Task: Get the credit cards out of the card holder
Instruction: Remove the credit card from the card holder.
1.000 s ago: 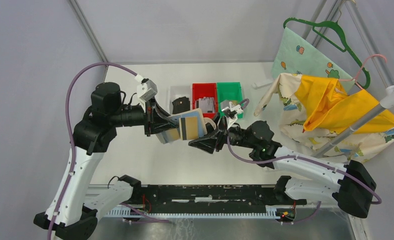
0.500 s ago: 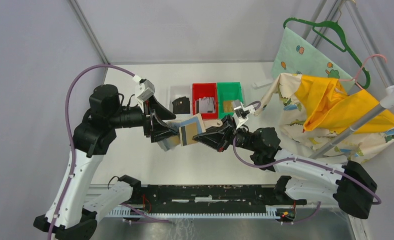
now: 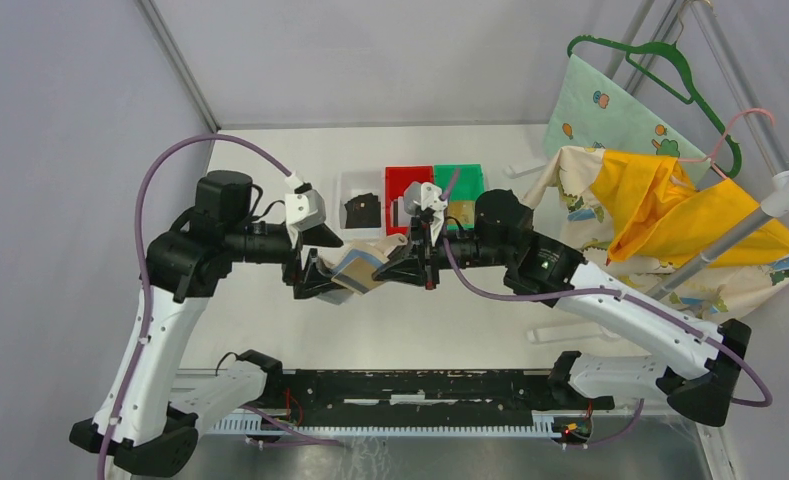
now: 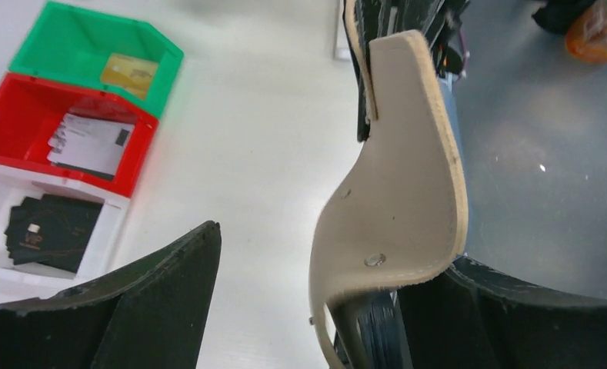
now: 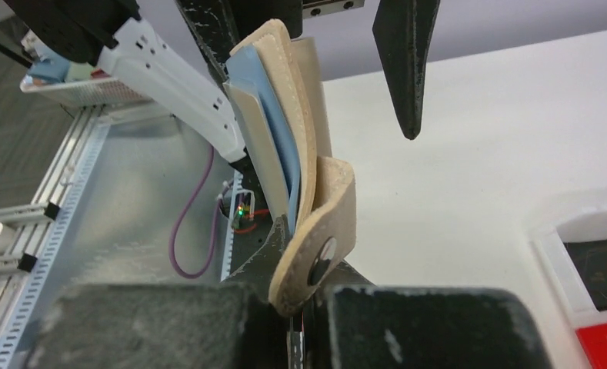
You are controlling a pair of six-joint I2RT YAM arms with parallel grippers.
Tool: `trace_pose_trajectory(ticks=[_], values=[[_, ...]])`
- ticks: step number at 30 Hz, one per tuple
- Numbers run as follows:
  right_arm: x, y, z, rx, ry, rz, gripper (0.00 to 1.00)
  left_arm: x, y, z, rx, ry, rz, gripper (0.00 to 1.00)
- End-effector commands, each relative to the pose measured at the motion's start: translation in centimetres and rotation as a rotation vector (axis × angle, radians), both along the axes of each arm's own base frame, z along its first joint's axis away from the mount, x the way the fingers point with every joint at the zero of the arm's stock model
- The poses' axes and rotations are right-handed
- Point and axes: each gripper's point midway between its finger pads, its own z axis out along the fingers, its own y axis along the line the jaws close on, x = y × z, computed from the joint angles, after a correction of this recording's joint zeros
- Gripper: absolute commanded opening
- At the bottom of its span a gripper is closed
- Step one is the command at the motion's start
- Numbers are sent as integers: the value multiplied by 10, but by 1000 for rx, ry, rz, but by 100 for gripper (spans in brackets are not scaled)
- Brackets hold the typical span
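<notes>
The beige card holder [image 3: 362, 268] hangs in the air over the table's middle, between the two grippers. My right gripper [image 3: 400, 268] is shut on its snap-tab end [image 5: 315, 254], with blue inner leaves [image 5: 265, 131] fanned above. My left gripper [image 3: 330, 265] is open around the holder's other end [image 4: 400, 192], which lies against the right-hand finger [image 4: 515, 315]; the other finger [image 4: 161, 300] stands clear. Credit cards lie in the bins: black [image 4: 50, 231], silvery-grey [image 4: 88, 142], gold [image 4: 129, 74]. I cannot see any card inside the holder.
White bin [image 3: 347, 185], red bin [image 3: 408, 174] and green bin [image 3: 460, 171] sit in a row at the table's far middle. A heap of cloth [image 3: 660, 225], a green hanger [image 3: 670, 70] and a rack pole [image 3: 730, 240] fill the right side.
My left gripper has opened and let go of the holder. The right gripper has shut on its tab end and barely moved from its place. The holder's striped face still shows.
</notes>
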Motion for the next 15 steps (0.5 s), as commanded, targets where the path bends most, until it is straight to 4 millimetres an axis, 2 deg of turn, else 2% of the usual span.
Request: trace_pose_trajectory(ticks=[1,4,6,10,15], values=[[3,-11,-15,-113,-65,-9,0,-12,4,-8,64,-83,-109,83],[-6,-16,12,-46,-102,27,0,7,12,-18,124,-140,-15,77],[-8,-19,25,-25,-119,31,0,19,18,-22,148,-163,53,76],[-7,-22,29,-48,-128,28,0,19,24,-29,193,-198,43,77],[-5,-24,24,-75,-125,22,0,8,27,-40,237,-167,-17,78]])
